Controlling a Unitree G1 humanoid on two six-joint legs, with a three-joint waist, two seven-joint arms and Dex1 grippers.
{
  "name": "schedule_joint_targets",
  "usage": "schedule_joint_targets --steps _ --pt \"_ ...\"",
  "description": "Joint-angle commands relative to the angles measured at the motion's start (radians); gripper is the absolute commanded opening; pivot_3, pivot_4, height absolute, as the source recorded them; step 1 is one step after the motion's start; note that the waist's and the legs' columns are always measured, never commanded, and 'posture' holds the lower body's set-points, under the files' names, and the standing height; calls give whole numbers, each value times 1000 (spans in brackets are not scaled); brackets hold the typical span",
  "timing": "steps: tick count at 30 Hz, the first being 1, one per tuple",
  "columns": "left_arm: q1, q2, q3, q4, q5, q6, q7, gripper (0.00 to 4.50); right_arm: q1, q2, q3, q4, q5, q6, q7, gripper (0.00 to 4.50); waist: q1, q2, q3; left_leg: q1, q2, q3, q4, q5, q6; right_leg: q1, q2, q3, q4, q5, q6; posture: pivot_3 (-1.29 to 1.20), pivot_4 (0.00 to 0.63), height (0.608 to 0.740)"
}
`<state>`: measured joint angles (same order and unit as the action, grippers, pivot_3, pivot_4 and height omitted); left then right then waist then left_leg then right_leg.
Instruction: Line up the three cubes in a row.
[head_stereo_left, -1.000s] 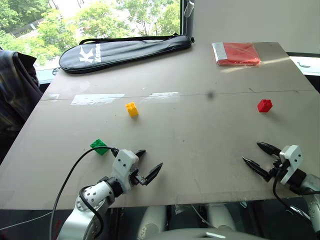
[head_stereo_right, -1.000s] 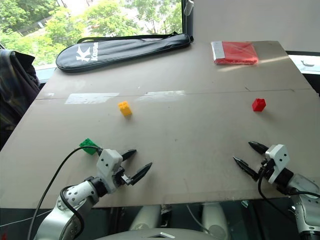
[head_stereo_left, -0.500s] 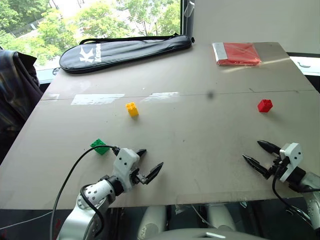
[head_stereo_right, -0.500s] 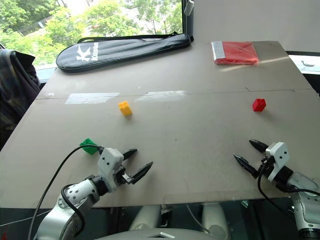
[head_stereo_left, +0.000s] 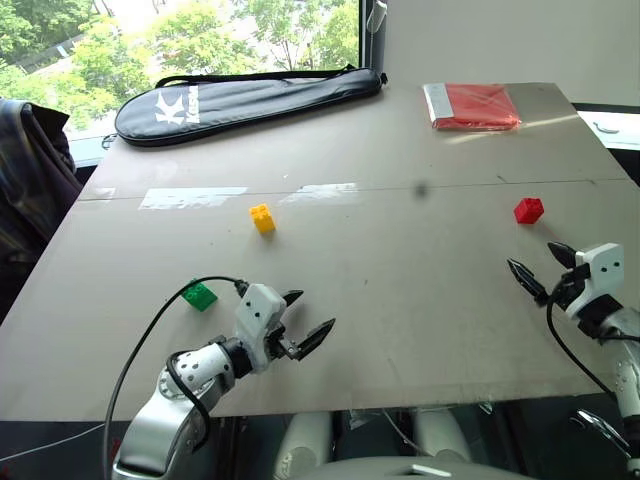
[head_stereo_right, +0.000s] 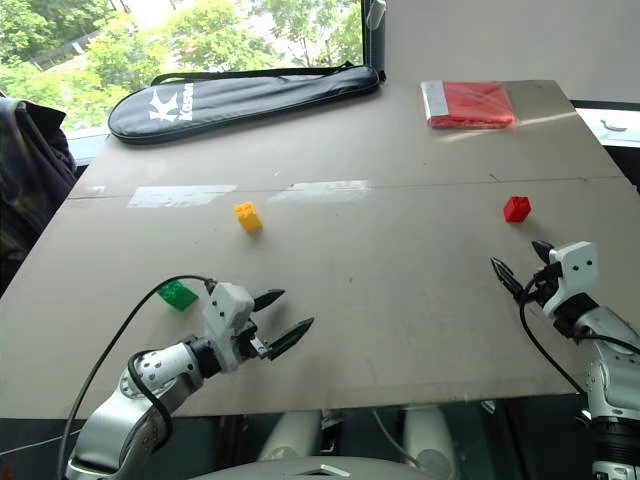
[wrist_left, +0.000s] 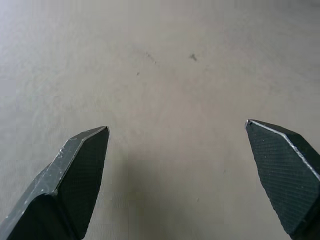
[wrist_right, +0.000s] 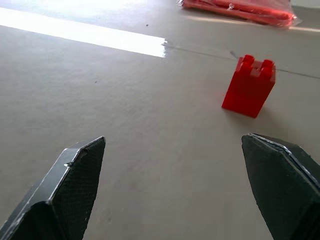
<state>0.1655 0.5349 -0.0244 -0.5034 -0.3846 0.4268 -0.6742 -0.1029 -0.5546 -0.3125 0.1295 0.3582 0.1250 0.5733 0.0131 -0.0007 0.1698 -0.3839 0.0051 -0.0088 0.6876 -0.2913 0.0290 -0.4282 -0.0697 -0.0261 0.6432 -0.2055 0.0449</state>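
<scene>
Black fingers spread wide on both sides, nothing between them: the left gripper (head_stereo_left: 310, 318) has lifted a little off the near edge of the table (head_stereo_left: 420, 250) and edged toward the middle, pointing across bare board, while the right gripper (head_stereo_left: 541, 269) has made the larger move, pushing forward from the near right corner toward the red cube (head_stereo_left: 529, 210). The right wrist view puts that cube just ahead of the open fingers, a bit off the centre line, upright with its studs up. To my eye this is the start of a reach for it, with no cube grasped yet. The green cube (head_stereo_left: 199, 295) lies just left of the left arm, the yellow cube (head_stereo_left: 262, 217) farther out toward mid-table, well apart from both others. Farthest off rest a flat red packet (head_stereo_left: 477, 106) and a black racket bag (head_stereo_left: 240, 100).
</scene>
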Motion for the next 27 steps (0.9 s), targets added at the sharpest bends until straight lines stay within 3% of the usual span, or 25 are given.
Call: schedule_joint_targets --steps 1,11,19,22,25,26,27 --pt "-136 46 -35 -51 -49 56 -73 4469 -157 24 3 92 -18 67 -101 4500 -1 -1 1 0 0 0 0 0 0 0 0 0 1 1 -2 0 150 694" --pt "-474 59 -110 -80 -158 234 -130 4469 -353 34 -11 312 -63 73 -225 4500 -3 -2 1 -4 -3 0 0 0 0 -2 0 0 -1 5 0 0 150 694" --pt "-557 63 -135 -82 -168 264 -133 4469 -445 62 -9 434 -40 65 -204 4500 -27 -3 2 -3 -3 0 0 0 0 -2 0 1 0 5 0 0 150 694" --pt "-574 60 -129 -67 -171 265 -135 4500 -465 60 0 498 -62 11 -197 3228 -27 -3 2 -2 -3 0 0 0 0 -2 0 1 0 5 0 0 150 694" --pt "-583 61 -131 -54 -167 258 -142 4500 -476 52 3 543 -76 -31 -188 1607 -27 -3 2 -3 -3 1 0 0 0 -2 0 1 0 5 0 0 150 694" --pt "-585 61 -131 -50 -166 256 -144 4500 -478 51 4 550 -77 -42 -178 1236 -27 -3 2 -3 -3 1 0 0 0 -2 0 2 0 5 0 0 150 694" --pt "-587 60 -131 -43 -164 252 -146 4500 -480 50 6 556 -77 -50 -167 1180 -27 -3 2 -3 -3 1 0 0 0 -2 0 2 0 5 0 0 150 694"
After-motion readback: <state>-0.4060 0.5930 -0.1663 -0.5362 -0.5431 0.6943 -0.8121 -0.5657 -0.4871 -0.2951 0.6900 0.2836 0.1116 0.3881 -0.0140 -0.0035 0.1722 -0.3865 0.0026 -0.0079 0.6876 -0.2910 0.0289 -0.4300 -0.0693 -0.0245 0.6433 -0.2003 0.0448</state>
